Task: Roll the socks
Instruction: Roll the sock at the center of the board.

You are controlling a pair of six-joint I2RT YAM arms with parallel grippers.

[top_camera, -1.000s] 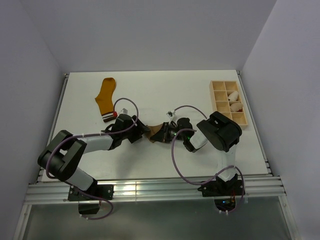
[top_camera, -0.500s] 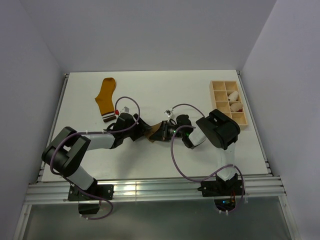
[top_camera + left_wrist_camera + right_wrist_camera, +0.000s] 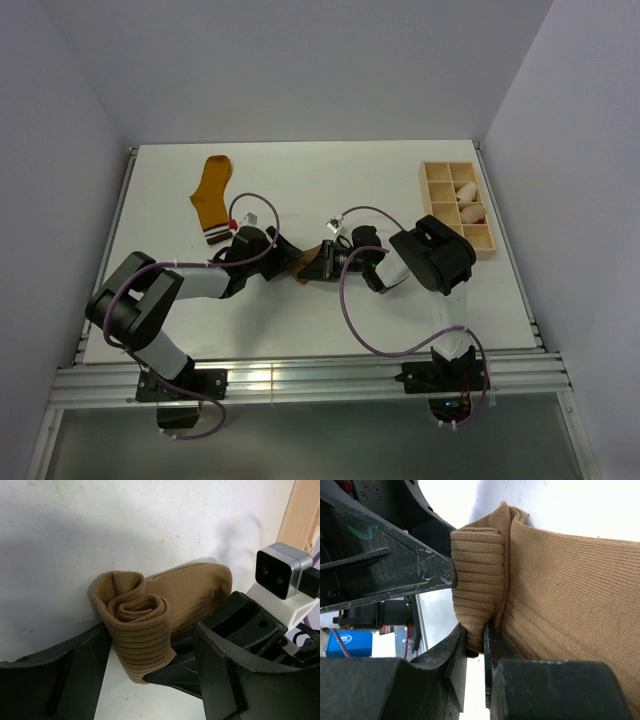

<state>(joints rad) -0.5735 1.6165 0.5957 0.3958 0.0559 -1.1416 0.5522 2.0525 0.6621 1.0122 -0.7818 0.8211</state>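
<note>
The tan-brown sock [image 3: 308, 263] lies mid-table between my two grippers. In the left wrist view one end is wound into a tight roll [image 3: 136, 625] and the rest lies flat [image 3: 197, 587] behind it. My left gripper [image 3: 150, 652] is open and its jaws straddle the roll. My right gripper [image 3: 476, 636] is shut on the roll's edge [image 3: 477, 580], and one of its fingers [image 3: 172, 672] shows beneath the roll. The mustard-orange sock [image 3: 212, 193] with its striped cuff lies flat at the far left, away from both grippers.
A wooden compartment tray [image 3: 436, 200] stands at the far right and holds small cream-white rolled bundles [image 3: 466, 192]. The table's raised rails run along the left and right edges. Both arms' cables arch over the middle of the table.
Both grippers and the tan sock have stayed in nearly the same place. The right wrist has turned a little.
</note>
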